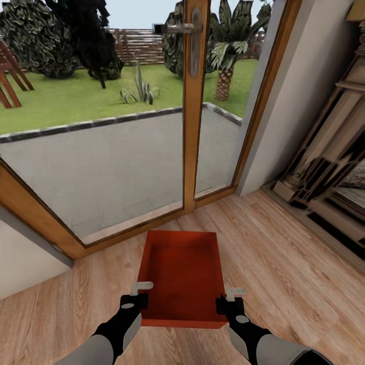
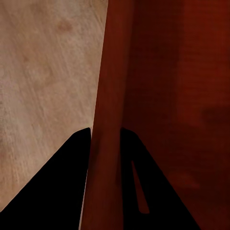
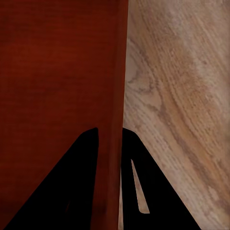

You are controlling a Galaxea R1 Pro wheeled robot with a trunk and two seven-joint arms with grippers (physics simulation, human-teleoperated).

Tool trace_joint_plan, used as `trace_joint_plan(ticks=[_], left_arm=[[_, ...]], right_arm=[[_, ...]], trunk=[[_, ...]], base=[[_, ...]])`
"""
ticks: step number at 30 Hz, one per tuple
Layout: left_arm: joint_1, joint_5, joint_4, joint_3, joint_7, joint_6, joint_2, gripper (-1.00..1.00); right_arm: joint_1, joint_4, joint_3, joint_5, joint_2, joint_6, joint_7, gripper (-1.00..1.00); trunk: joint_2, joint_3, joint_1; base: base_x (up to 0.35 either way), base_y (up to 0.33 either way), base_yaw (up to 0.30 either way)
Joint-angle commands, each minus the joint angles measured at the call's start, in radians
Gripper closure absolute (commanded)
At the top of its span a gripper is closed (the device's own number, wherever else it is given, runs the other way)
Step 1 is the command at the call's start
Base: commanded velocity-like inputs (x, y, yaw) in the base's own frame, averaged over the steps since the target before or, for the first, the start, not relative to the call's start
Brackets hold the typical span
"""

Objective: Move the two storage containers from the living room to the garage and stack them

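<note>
An orange-red rectangular open-top plastic bin (image 1: 183, 276) hangs above the light wood-plank floor (image 1: 284, 263), just before the wood-framed glass garden doors (image 1: 190, 106). The left gripper (image 1: 136, 300) clamps its left wall, the right gripper (image 1: 229, 303) its right wall.

The storage container (image 1: 183, 276) hides the wood-plank floor (image 1: 284, 263) beneath it; its near wall's outer face and underside cannot be seen from the head view; in the left wrist view the container (image 2: 158, 96) runs off the picture's edges, so its length and far end cannot be told; likewise in the right wrist view (image 3: 57, 86); the left pincer (image 2: 105, 136) has its fingers cut by the frame, their bases out of sight; the right pincer (image 3: 110, 136) the same; the fireplace (image 1: 329, 167) is cut by the head view's edge and blurred, its details unreadable; both arms leave the head view at its lower edge.
</note>
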Motion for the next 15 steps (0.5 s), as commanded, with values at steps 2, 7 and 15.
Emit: trace_joint_plan(ticks=[2, 7, 15], left_arm=[[0.0, -0.009, -0.004, 0.009, 0.007, 0.004, -0.004, 1.0], [0.0, -0.009, -0.005, 0.009, 0.007, 0.003, -0.004, 1.0], [0.0, -0.009, -0.005, 0.009, 0.007, 0.003, -0.004, 1.0]], right_arm=[[-0.001, 0.003, 0.003, -0.02, 0.0, -0.006, -0.002, 1.0], [-0.001, 0.003, 0.003, -0.02, 0.0, -0.006, -0.002, 1.0], [-0.001, 0.003, 0.002, -0.02, 0.0, -0.008, -0.003, 1.0]], trunk=[[0.014, 0.006, -0.008], [0.049, 0.021, -0.027], [0.105, 0.055, -0.058]], base=[[0.0, 0.0, 0.0], [0.0, 0.0, 0.0], [0.0, 0.0, 0.0]])
